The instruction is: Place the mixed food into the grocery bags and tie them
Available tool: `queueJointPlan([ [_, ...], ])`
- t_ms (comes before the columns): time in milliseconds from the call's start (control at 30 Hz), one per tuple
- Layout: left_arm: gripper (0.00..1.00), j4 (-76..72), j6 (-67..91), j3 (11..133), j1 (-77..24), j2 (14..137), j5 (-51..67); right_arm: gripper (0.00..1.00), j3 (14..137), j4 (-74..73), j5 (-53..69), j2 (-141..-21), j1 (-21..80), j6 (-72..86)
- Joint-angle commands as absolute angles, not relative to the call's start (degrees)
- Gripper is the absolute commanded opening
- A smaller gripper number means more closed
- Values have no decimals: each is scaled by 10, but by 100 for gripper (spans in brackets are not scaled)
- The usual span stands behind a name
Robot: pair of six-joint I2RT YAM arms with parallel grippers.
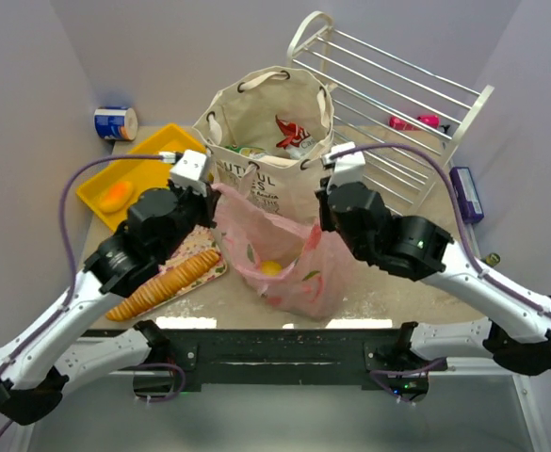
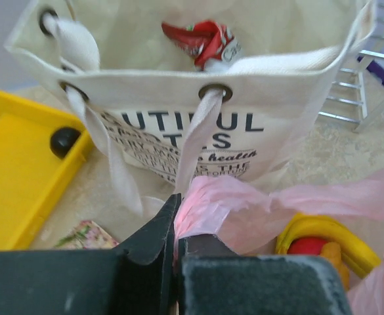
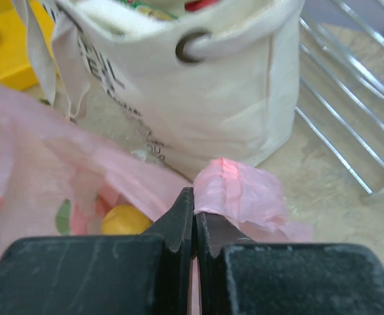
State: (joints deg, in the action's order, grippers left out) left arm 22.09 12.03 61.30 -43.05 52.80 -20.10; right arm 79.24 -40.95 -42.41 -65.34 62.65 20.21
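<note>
The thin pink plastic bag (image 1: 294, 273) stands in front of the cream canvas tote (image 1: 270, 155). My left gripper (image 1: 217, 192) is shut on the bag's left handle (image 2: 208, 203). On the bag's right handle (image 3: 237, 190), my right gripper (image 1: 318, 222) is also shut. The rim is stretched open between the two. Inside the pink bag lie a yellow fruit (image 1: 271, 267) and, in the left wrist view, a yellow banana (image 2: 323, 233) round a red apple (image 2: 308, 247). A red cookie packet (image 1: 292, 132) sticks up inside the tote, whose rope handles hang loose.
A yellow tray (image 1: 153, 151) at the back left holds an orange fruit (image 1: 116, 196) and a small dark ball (image 2: 65, 140). A blue-and-white can (image 1: 115, 123) stands behind it. The long tan cracker sleeve (image 1: 167, 282) lies on a floral mat. A white wire rack (image 1: 397, 104) stands at the back right.
</note>
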Motion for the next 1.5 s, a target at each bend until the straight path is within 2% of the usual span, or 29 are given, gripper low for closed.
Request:
queueJointPlan([
  [0, 0, 269, 22, 733, -426, 454, -191, 0, 951, -397, -451, -642, 613, 98],
  [100, 0, 347, 18, 805, -426, 449, -185, 0, 984, -386, -479, -635, 613, 60],
  [267, 0, 415, 37, 813, -426, 476, -178, 0, 923, -367, -516, -622, 613, 48],
  [467, 0, 376, 54, 768, -426, 485, -135, 0, 897, -374, -518, -599, 613, 67],
  [800, 0, 280, 136, 679, -426, 544, -58, 0, 745, -313, -529, -591, 582, 42],
  [1000, 0, 269, 173, 684, -427, 545, -66, 0, 728, -294, -449, -601, 521, 33],
  [1100, 0, 245, 178, 686, -426, 549, -24, 0, 768, -327, -394, -614, 508, 45],
  [1133, 0, 244, 179, 693, -426, 555, -14, 2, 785, -358, -360, -628, 508, 48],
  [1167, 0, 250, 180, 696, -426, 567, -4, 10, 801, -374, -341, -634, 509, 52],
  [1200, 0, 253, 181, 700, -427, 573, -4, 23, 837, -388, -324, -638, 508, 54],
  [1233, 5, 255, 182, 705, -426, 577, -3, 58, 856, -411, -307, -646, 508, 55],
  [1267, 16, 257, 181, 706, -426, 582, 10, 66, 874, -424, -277, -649, 508, 60],
  [1300, 41, 255, 179, 708, -426, 581, 12, 75, 912, -436, -258, -653, 508, 66],
  [1367, 64, 243, 172, 710, -426, 569, 13, 82, 940, -459, -201, -659, 508, 68],
  [1400, 81, 236, 167, 711, -427, 563, 15, 83, 966, -464, -181, -661, 508, 69],
  [1467, 93, 227, 156, 722, -426, 552, 28, 86, 985, -470, -151, -665, 508, 70],
])
